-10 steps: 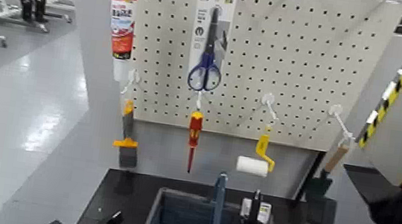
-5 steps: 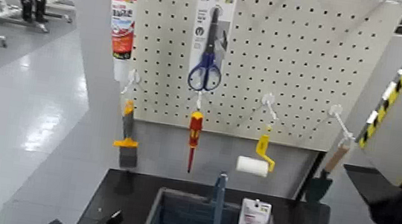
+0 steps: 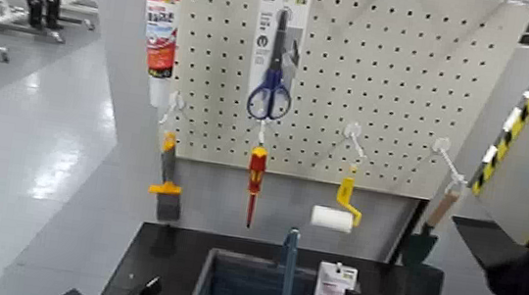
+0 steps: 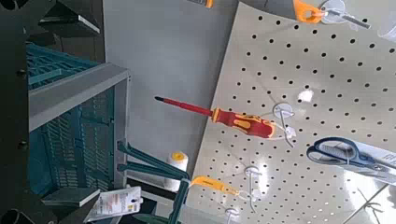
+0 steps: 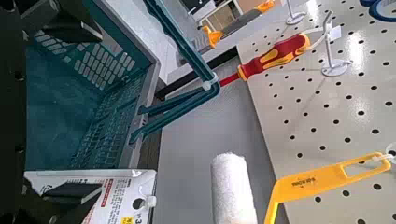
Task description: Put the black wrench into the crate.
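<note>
The crate [image 3: 257, 262] sits on a black table [image 3: 166, 245] beside glossy grey floor [image 3: 34, 127]. Both left [image 4: 73, 110] and right gripper [image 5: 75, 110] gape over it; I can't make out the black wrench.

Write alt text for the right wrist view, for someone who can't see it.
A teal crate with a grey rim and upright handle holds a packaged item at its near corner, between the right gripper's open jaws; beyond hang a red-and-yellow screwdriver, a white roller and a pegboard.
</note>
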You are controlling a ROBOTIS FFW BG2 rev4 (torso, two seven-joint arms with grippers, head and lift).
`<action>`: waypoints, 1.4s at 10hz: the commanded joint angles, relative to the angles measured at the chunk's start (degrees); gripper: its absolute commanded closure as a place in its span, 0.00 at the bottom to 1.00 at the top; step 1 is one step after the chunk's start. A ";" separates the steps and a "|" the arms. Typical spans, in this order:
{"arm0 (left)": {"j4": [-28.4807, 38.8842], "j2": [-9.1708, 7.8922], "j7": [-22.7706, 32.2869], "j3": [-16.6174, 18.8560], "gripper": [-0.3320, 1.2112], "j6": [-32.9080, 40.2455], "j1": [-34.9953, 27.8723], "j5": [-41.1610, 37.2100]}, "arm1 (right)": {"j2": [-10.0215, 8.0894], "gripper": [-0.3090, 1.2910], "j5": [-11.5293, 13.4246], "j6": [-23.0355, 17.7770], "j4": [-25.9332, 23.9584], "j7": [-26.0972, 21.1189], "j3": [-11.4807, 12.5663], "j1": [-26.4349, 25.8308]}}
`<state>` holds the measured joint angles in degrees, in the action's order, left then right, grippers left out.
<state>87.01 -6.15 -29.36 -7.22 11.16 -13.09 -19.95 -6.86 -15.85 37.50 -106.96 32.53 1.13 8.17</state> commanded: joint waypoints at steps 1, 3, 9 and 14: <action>0.00 0.00 0.00 0.01 0.28 0.00 -0.09 0.00 | 0.01 0.21 0.46 -3.22 -0.27 -0.10 0.27 0.80; 0.09 0.00 0.00 0.10 0.28 0.00 -0.18 0.00 | 0.18 0.21 2.49 -12.19 -1.41 -3.18 0.36 4.31; 0.70 0.09 0.09 0.72 0.28 0.09 -0.79 0.26 | -1.14 0.22 6.62 -38.56 -3.52 -21.81 -3.68 20.13; 0.79 0.09 0.18 0.98 0.28 -0.17 -0.97 0.44 | -0.61 0.22 8.46 -48.49 -0.71 -27.08 -4.47 24.97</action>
<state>87.80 -6.13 -29.17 -6.24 11.00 -14.06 -19.58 -7.48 -7.42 -10.71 -107.69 5.36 -3.35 32.98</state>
